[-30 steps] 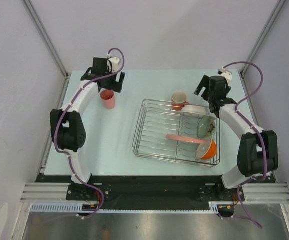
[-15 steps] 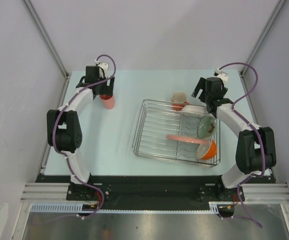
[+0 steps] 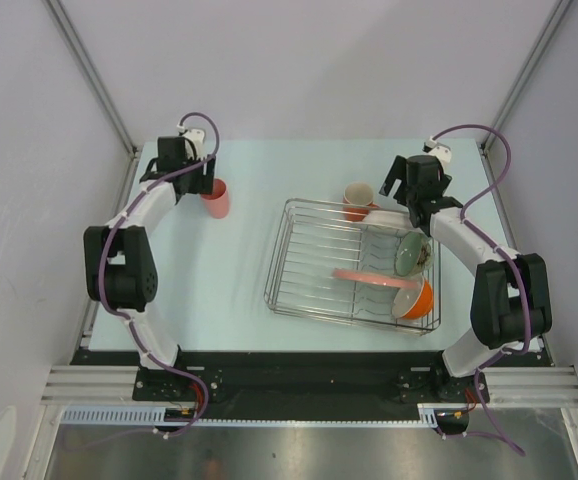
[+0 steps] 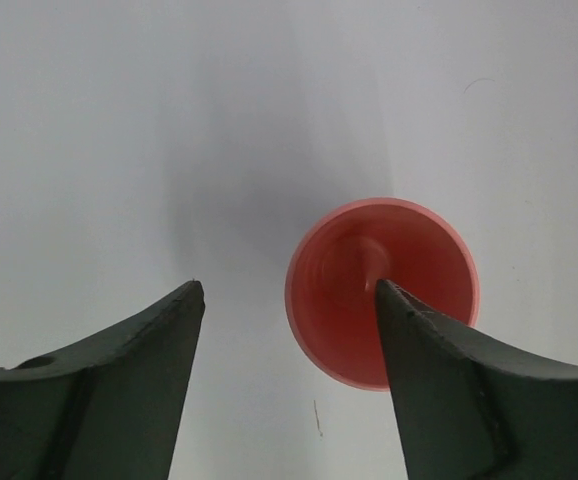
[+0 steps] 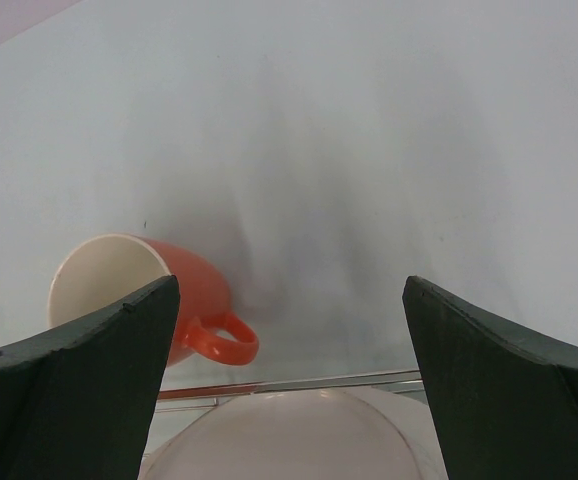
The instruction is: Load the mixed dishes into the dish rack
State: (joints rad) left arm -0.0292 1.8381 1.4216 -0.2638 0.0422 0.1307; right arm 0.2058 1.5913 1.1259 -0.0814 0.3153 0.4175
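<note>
Left wrist view: my left gripper (image 4: 289,285) stands open and empty, one finger over the mouth of the pink tumbler (image 4: 419,265), the other outside its rim. The tumbler stands upright, well apart from the dish rack (image 3: 304,255). I judge this the pickup: next I pinch the wall and lift.

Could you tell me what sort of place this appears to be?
Probably a robotics test cell, not a kitchen: white panels on aluminium posts enclose a pale table, with a left arm and right arm bolted at its edge, plus a dish rack.
</note>
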